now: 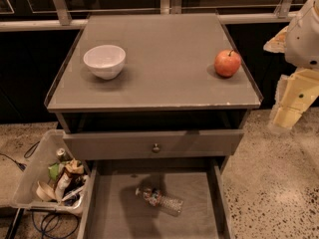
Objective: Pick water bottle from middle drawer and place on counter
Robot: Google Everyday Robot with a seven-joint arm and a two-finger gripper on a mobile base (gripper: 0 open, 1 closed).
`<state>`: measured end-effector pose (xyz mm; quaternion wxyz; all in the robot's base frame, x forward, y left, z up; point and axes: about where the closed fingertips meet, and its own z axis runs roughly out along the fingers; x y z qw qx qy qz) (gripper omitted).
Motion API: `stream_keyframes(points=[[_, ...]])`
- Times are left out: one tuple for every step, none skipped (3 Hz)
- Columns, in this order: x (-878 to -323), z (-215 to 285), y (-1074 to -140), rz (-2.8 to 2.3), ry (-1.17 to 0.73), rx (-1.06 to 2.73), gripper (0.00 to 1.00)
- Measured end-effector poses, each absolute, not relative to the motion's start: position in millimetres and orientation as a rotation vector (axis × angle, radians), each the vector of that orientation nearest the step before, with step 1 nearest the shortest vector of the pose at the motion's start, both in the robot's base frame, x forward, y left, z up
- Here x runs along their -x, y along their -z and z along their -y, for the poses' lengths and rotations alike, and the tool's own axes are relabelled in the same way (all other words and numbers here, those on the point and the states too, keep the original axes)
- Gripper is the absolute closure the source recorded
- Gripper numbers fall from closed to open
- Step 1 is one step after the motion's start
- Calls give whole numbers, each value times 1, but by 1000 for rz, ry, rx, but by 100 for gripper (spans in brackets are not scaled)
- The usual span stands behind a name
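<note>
Water bottle (pixel 160 200) seen lying on its side in the opened middle drawer (pixel 114 218), gripper (pixel 289 114) held beside the counter (pixel 164 83), right of it, its grip not discernible, white bowl (pixel 104 60) and apple (pixel 227 63) set on top.

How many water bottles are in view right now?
1. The bottle lies on its side in the open middle drawer, near its centre. The cluttered bin on the floor at left may hide others. The gripper hangs right of the counter.

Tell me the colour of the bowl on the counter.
The bowl is white, in the camera view; the gripper hangs right of the counter.
</note>
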<state>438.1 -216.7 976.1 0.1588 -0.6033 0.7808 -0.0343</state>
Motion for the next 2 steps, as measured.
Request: stream_keyframes(points=[[-437,219,-971,-2235,101,1708,0],[-434,218,-944,-2243,42,1697,0]])
